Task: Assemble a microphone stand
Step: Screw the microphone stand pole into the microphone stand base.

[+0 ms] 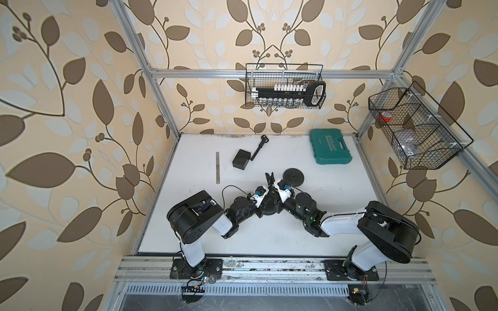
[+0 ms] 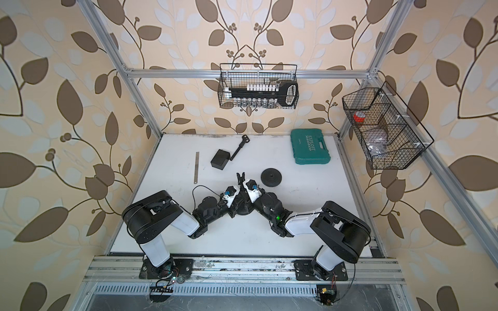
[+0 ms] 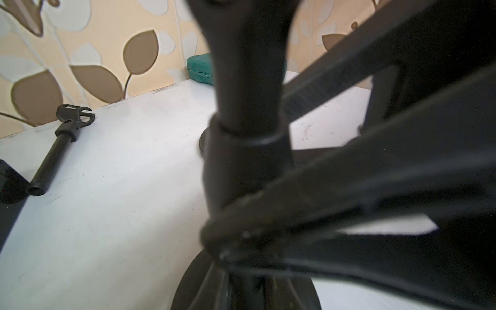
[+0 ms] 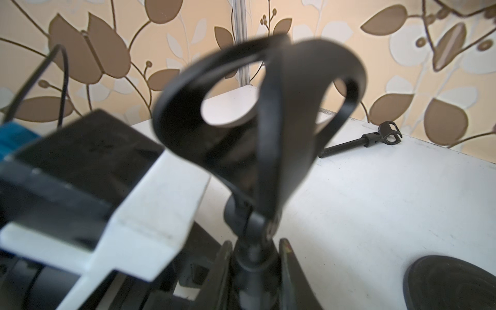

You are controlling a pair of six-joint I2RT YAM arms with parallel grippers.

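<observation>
A black microphone stand stands upright at mid table: its clip (image 1: 270, 179) is on top and its round base (image 1: 265, 211) sits under both wrists. In the right wrist view the clip (image 4: 268, 107) looms large, and my right gripper (image 4: 253, 268) is shut on the pole just below the clip's joint. My left gripper (image 3: 248, 292) is shut on the pole low down, just above the base (image 3: 193, 290). The right gripper's fingers (image 3: 349, 188) cross the left wrist view and hide much of it. In both top views the two grippers meet at the pole (image 2: 240, 188).
A second round base (image 1: 293, 177) lies just right of the stand. A loose pole with a clip (image 1: 258, 148), a black box (image 1: 241, 159) and a steel ruler (image 1: 217, 167) lie at the back left. A green case (image 1: 330, 146) sits at the back right.
</observation>
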